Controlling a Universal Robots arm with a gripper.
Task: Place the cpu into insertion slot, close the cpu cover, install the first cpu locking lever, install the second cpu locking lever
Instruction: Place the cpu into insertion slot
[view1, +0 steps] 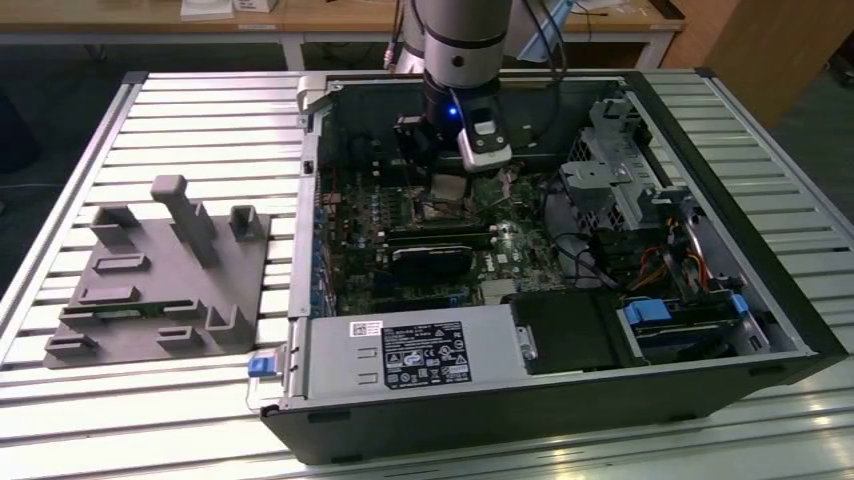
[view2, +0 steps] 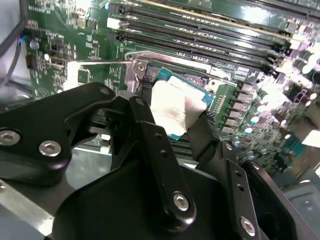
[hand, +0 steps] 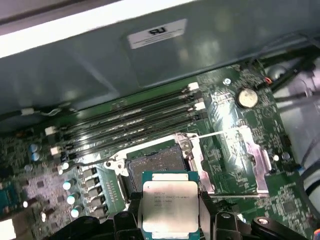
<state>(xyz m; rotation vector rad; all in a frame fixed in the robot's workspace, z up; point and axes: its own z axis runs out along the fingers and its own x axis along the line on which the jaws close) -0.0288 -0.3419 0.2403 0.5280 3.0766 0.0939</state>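
Gripper (view2: 176, 107) clamped on the cpu (hand: 170, 207), fingers (view2: 150, 132) pinching two opposite edges, right at the insertion slot (hand: 156, 165). Touching or not, can't tell. Cpu cover (hand: 252, 157) lies swung open beside the bare socket. All this is inside the open computer case (view1: 534, 400) on the table (view1: 200, 120). In the exterior view the arm's wrist blocks the grasp.

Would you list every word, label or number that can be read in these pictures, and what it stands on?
None can be read.
Rows of print on the cpu: too small.
White sticker on the case wall: blurred.
Black label and white barcode sticker on the power supply: too small.
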